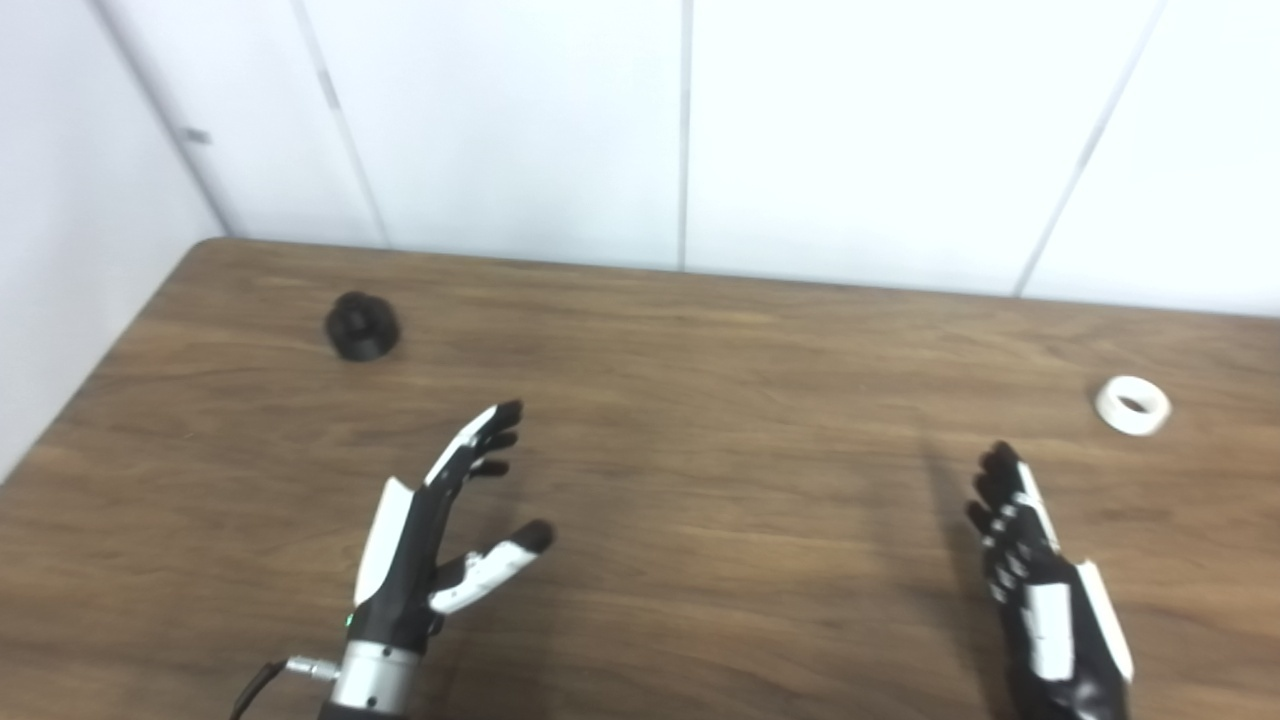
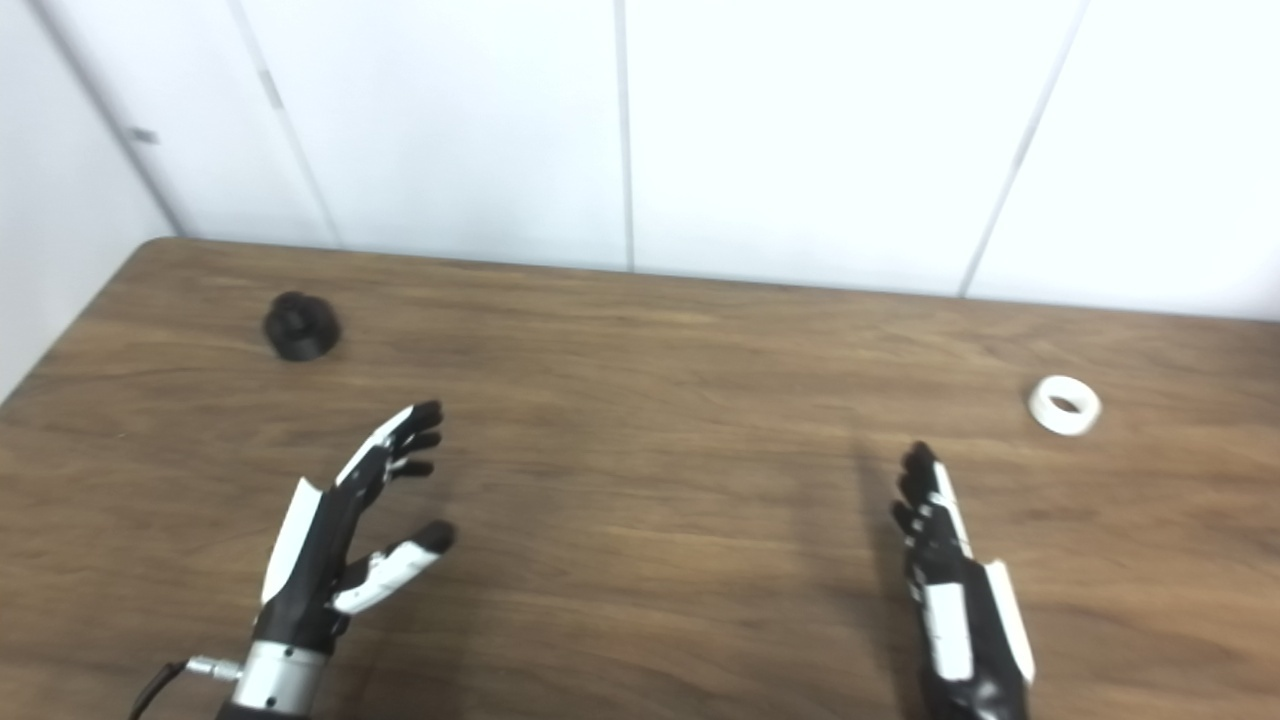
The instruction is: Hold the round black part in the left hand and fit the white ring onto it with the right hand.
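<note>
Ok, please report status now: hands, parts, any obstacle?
Left hand open, right hand open. Black part far left, white ring far right, both untouched. Nothing between.

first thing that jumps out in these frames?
Two black-and-white robot hands, the left hand and right hand, hover open and empty over the near part of the brown wooden table. The parts lie far apart: the round black part at the far left, the small white ring at the far right, neither touched.
</note>
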You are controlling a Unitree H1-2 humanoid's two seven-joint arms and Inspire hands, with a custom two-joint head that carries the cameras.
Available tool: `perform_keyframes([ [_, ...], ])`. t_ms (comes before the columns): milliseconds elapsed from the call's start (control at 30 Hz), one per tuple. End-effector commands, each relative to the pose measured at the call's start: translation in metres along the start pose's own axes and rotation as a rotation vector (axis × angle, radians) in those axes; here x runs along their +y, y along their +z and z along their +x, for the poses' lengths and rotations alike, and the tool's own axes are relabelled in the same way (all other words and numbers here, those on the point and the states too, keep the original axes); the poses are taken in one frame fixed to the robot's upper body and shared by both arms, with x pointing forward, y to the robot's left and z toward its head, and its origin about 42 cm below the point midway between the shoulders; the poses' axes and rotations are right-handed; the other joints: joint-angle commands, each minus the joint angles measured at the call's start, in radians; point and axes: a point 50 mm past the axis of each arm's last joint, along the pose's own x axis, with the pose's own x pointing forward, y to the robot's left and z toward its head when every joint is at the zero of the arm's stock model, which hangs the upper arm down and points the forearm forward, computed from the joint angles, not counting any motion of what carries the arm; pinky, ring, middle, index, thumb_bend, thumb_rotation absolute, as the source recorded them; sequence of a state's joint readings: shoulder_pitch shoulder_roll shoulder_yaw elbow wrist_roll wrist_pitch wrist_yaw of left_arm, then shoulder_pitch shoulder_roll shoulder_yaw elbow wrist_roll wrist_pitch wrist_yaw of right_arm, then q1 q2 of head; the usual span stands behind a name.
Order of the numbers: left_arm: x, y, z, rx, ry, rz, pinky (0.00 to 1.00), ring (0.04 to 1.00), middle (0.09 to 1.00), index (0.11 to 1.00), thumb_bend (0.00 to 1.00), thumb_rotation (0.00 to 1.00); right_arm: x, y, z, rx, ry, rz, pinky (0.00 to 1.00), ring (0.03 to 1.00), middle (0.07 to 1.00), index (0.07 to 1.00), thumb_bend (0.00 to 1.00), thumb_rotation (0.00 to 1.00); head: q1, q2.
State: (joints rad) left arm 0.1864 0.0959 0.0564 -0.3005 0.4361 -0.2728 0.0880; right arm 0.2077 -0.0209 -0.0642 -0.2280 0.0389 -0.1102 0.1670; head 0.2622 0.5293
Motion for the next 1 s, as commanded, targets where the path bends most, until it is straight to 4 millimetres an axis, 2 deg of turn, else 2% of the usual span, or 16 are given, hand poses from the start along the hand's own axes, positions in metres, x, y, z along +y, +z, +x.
perform_keyframes([
  [0,0.008,0.022,0.017,-0.086,0.099,0.068,0.65,0.8,0.849,0.856,0.82,0.68,-0.02,-0.016,-0.035,0.082,0.003,-0.035,1.0,1.0,1.0,1.0,0.8,1.0,0.025,-0.009],
  [133,0.019,0.036,0.03,-0.106,0.15,0.208,0.66,0.81,0.87,0.882,0.82,0.69,-0.027,-0.018,-0.034,0.082,0.01,-0.03,1.0,1.0,1.0,1.0,0.78,1.0,0.091,-0.035],
  [233,0.029,0.042,0.042,-0.085,0.203,0.303,0.63,0.79,0.859,0.877,0.81,0.61,-0.033,-0.021,-0.034,0.071,0.029,-0.049,1.0,1.0,1.0,1.0,0.8,1.0,0.133,-0.053],
  [433,0.046,0.049,0.062,-0.026,0.292,0.522,0.6,0.783,0.859,0.879,0.81,0.61,-0.049,-0.033,-0.031,0.054,0.044,-0.039,1.0,1.0,1.0,1.0,0.86,1.0,0.223,-0.092],
  [567,0.052,0.05,0.077,0.01,0.314,0.625,0.62,0.8,0.887,0.907,0.85,0.61,-0.055,-0.036,-0.03,0.047,-0.004,-0.037,1.0,1.0,1.0,1.0,0.87,1.0,0.285,-0.11],
  [633,0.057,0.05,0.084,0.02,0.33,0.676,0.69,0.839,0.898,0.922,0.87,0.61,-0.057,-0.034,-0.03,0.05,-0.009,-0.031,1.0,1.0,1.0,1.0,0.88,1.0,0.302,-0.115],
  [800,0.069,0.047,0.1,0.11,0.377,0.807,0.77,0.904,0.926,0.956,0.93,0.61,-0.061,-0.03,-0.031,0.069,-0.01,-0.007,1.0,1.0,1.0,1.0,0.85,1.0,0.333,-0.121],
  [833,0.071,0.045,0.103,0.136,0.382,0.833,0.83,0.928,0.942,0.964,0.94,0.61,-0.062,-0.029,-0.031,0.073,-0.011,-0.004,1.0,1.0,1.0,1.0,0.84,1.0,0.34,-0.121],
  [967,0.08,0.03,0.112,0.24,0.372,0.914,0.95,0.974,0.97,0.977,0.94,0.66,-0.065,-0.029,-0.031,0.078,-0.007,0.007,1.0,1.0,1.0,1.0,0.79,1.0,0.345,-0.113],
])
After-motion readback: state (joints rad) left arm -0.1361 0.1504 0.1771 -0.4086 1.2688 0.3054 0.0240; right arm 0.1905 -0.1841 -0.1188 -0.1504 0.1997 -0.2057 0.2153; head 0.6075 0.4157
